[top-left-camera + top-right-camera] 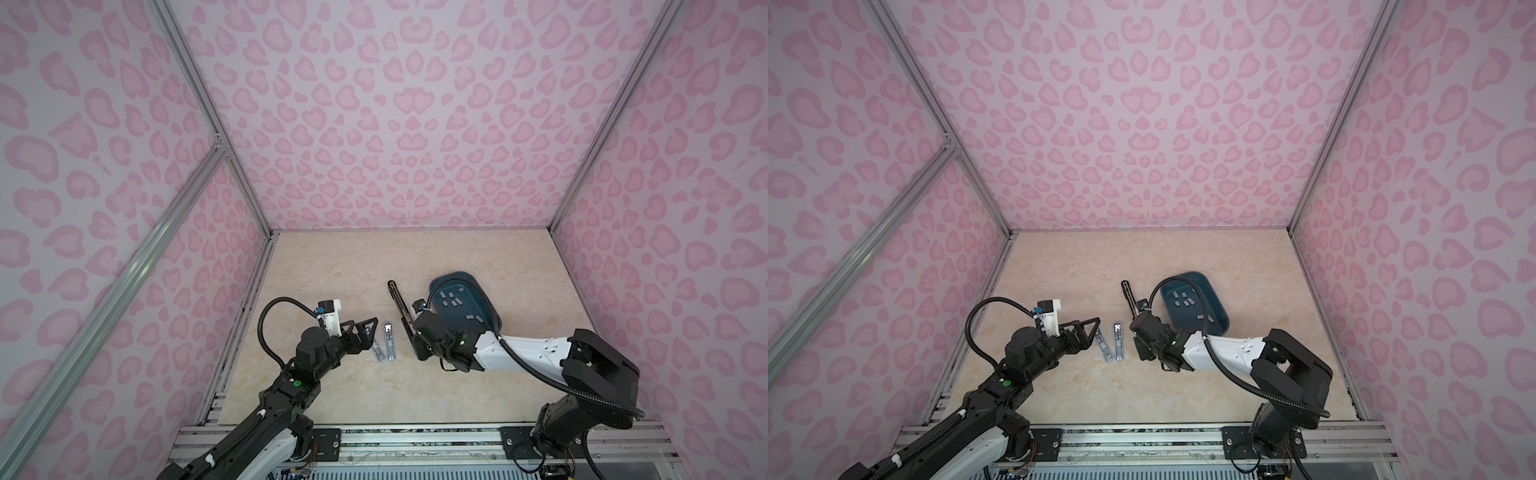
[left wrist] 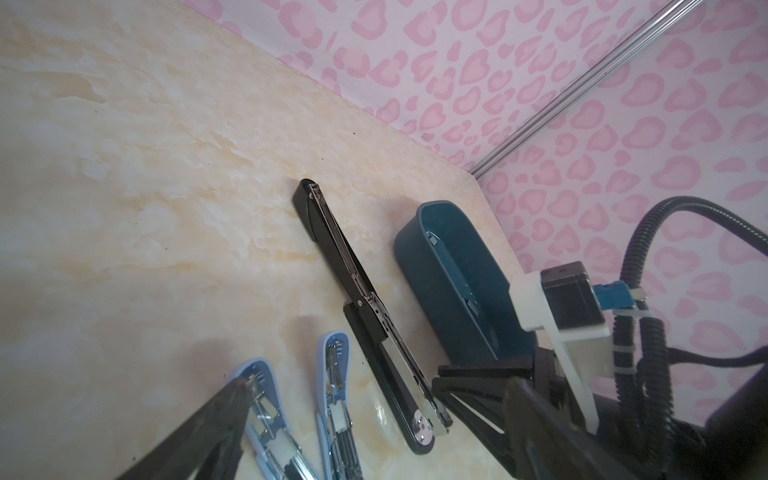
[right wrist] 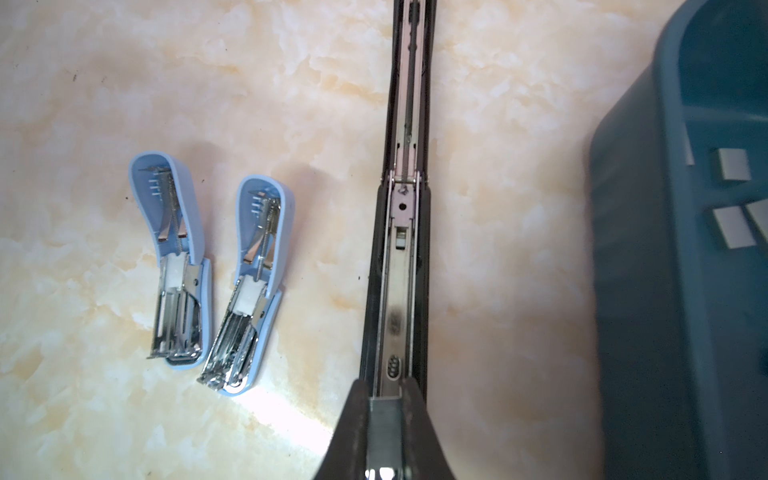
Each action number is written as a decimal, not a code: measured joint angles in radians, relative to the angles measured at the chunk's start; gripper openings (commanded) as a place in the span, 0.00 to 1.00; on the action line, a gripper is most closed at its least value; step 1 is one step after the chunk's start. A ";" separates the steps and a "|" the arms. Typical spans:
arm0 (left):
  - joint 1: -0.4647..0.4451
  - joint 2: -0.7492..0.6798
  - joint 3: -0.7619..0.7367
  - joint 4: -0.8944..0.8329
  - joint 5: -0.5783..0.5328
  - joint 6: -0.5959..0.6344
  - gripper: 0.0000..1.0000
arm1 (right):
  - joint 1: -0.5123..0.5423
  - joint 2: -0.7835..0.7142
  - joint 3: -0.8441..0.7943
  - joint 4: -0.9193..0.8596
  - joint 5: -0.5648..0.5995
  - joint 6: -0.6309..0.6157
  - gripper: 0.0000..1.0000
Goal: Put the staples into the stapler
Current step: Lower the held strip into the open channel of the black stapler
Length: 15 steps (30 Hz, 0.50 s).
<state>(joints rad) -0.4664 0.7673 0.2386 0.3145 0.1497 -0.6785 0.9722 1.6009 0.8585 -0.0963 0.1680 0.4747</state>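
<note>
You're pinching one staple strip (image 3: 384,417) in the right gripper (image 3: 384,401). The fingers are closed across its width, and the strip is running in line with the black stapler (image 3: 401,249). That stapler is lying opened flat on the table (image 1: 332,270), and the strip is hanging over the near end of its magazine channel (image 3: 399,299). I can't tell from the wrist view whether it's touching the rail.

The rest of the staples (image 1: 453,300) are sitting loose in the blue bin (image 1: 453,275), just beside the stapler. The left gripper (image 1: 371,332) is standing wide open and carrying nothing, next to the two light-blue staplers (image 3: 174,249), which are also lying open.

Handling, my read:
- The strip is looking almost weightless, so it's going to shift at the slightest nudge.
- It's stiff along its length but brittle. Glued staples are likely snapping apart if you're bending or over-squeezing them.
- Bare metal on the pads is probably slippery, so you're risking it swivelling in the grip.
- You're gripping it the right way, across the side walls. Keep it level and parallel to the channel, because a tilted strip is going to jam on the rail edge.
- The stapler body is likely sliding on that smooth top if you're pushing endwise. The free left gripper could be bracing the black base.
</note>
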 measured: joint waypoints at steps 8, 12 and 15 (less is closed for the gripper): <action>0.000 0.007 0.001 -0.001 0.000 0.000 0.97 | -0.003 0.015 0.008 -0.004 -0.001 0.000 0.13; 0.000 0.007 0.001 0.000 0.000 0.000 0.97 | -0.006 0.015 0.008 -0.003 -0.003 0.000 0.13; 0.000 0.008 0.001 0.000 0.001 0.000 0.97 | -0.006 0.015 0.008 -0.003 -0.004 0.000 0.13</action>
<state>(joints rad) -0.4664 0.7750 0.2398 0.3149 0.1505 -0.6788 0.9657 1.6157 0.8665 -0.0998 0.1642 0.4747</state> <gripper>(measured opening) 0.967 0.134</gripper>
